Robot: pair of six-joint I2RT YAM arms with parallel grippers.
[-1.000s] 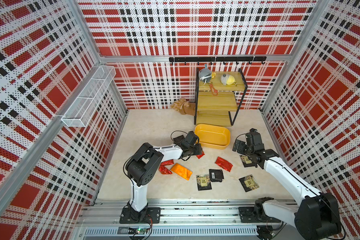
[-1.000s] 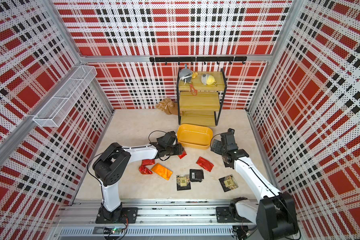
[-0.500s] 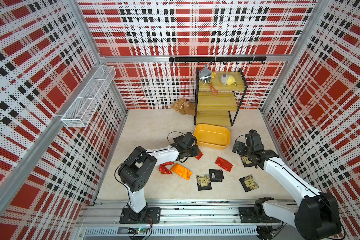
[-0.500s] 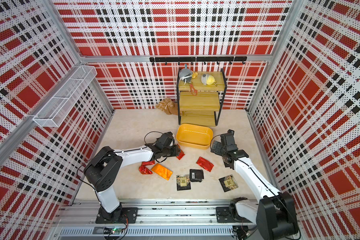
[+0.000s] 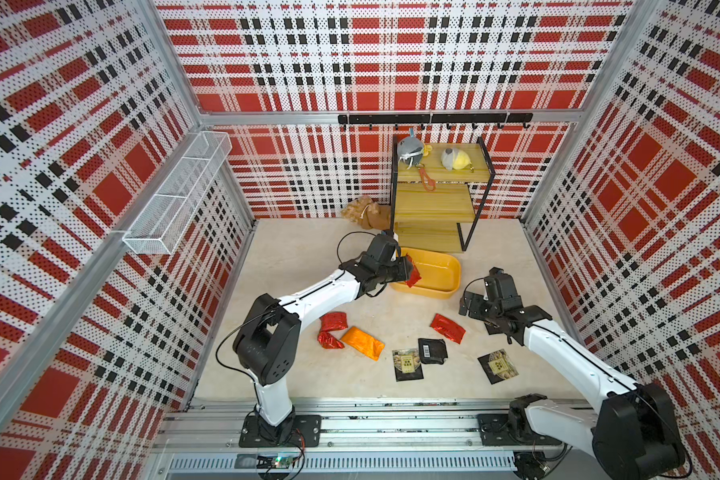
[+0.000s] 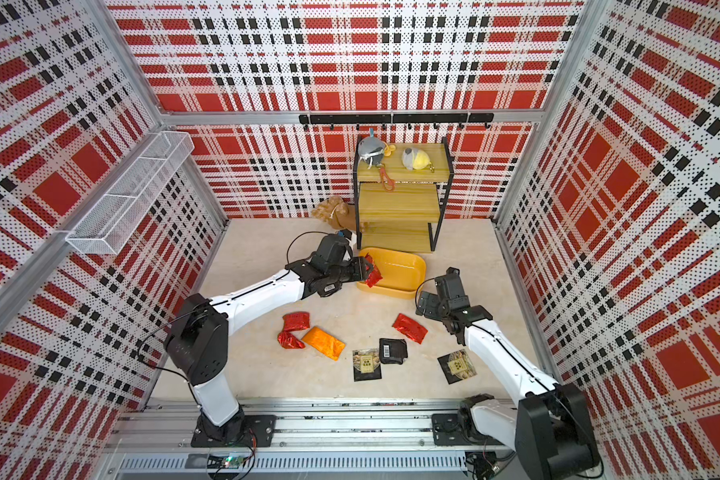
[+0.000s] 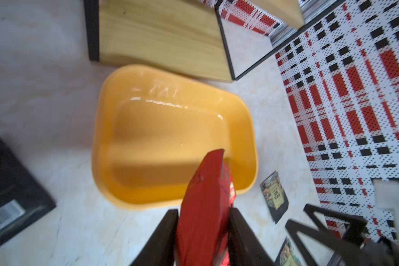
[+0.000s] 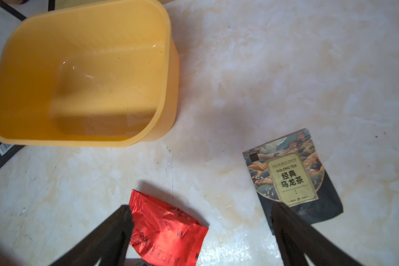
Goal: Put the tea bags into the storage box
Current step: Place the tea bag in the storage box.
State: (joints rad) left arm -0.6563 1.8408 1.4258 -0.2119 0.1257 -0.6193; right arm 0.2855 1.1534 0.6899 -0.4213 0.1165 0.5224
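marble tabletop (image 5: 292,266), red tea bag (image 7: 203,207) half hidden between left jaws

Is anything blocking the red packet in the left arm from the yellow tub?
Nothing visible. The left tool holds the crinkled red foil sachet over the rim of the shallow yellow plastic tub, which is empty.

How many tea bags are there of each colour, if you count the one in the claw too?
Red tea bags: 4, one pinched in the left claw
Orange tea bag: 1
Black tea bags: 5, one seen only in the wrist views, beside the storage box
Total: 10
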